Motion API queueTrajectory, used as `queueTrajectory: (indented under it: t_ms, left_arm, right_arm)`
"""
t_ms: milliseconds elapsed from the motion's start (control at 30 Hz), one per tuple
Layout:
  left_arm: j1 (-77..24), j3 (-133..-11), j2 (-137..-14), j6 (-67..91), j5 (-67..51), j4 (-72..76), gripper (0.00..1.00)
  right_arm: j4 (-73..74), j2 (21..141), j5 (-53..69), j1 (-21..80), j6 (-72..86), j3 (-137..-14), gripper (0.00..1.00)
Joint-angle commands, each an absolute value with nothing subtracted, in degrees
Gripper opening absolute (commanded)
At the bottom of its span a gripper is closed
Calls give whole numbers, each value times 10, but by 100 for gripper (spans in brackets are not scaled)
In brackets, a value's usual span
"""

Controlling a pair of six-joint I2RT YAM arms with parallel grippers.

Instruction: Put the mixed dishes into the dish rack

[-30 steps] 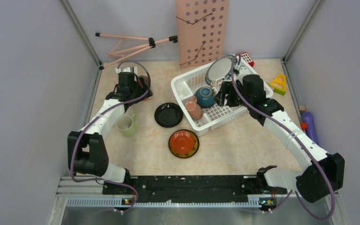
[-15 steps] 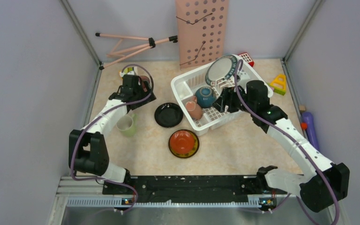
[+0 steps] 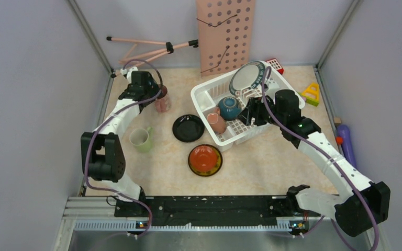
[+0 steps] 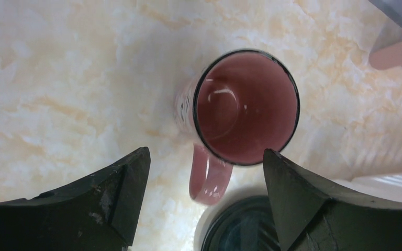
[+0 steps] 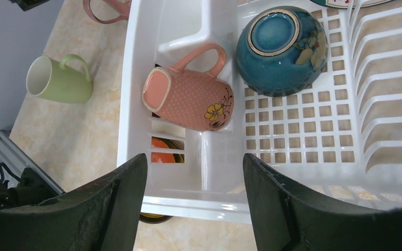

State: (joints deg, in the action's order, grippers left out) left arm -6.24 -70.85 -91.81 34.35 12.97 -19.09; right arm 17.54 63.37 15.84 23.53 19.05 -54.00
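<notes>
A pinkish cup (image 4: 246, 107) stands upright on the table, its handle (image 4: 209, 180) pointing at my open left gripper (image 4: 205, 154), which hovers above it with nothing held. From the top, that cup (image 3: 162, 103) is just right of the left gripper (image 3: 154, 95). The dish rack (image 3: 201, 97) holds the patterned white plate (image 3: 247, 77) on edge, a teal bowl (image 5: 280, 49) upside down and a second pinkish cup (image 5: 188, 99) on its side. My right gripper (image 5: 194, 159) is open and empty over the rack's near rim (image 5: 204, 206). The light green mug (image 3: 141, 139), black plate (image 3: 188, 128) and red plate (image 3: 205, 160) lie on the table.
A pink perforated board (image 3: 225, 34) and a folded pink tripod (image 3: 146, 49) lean at the back wall. Toy blocks (image 3: 311, 93) and a purple bottle (image 3: 345, 141) sit at the right edge. The black plate's rim (image 4: 241, 230) lies close beside the standing cup.
My left gripper has drawn back and to the left, uncovering the pinkish cup on the table. My right gripper backed off from the white plate, then stayed still.
</notes>
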Motion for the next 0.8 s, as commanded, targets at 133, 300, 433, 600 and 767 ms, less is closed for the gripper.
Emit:
queueTrajectory:
  t_ms: [133,300,433,600,767]
  left_arm:
    - [-51,-820,-1027,337,157,-213,75]
    - [-48,-835,-1065,342,169,-226,61]
    - [-43,-827,-1066,343,174,-216,25]
    - [-38,-823,-1038,326,183,-211,0]
    - [-38,-795,-944,333,97,-192,0]
  right_arm:
    - [169,633,152,240,180,-541,66]
    - [173,631,155,240,180,-540,66]
    - [164,625,175,240,186,-535,66]
    - [143,612,206,240,194,-529,74]
    - [111,614,238,240,204,-532,99]
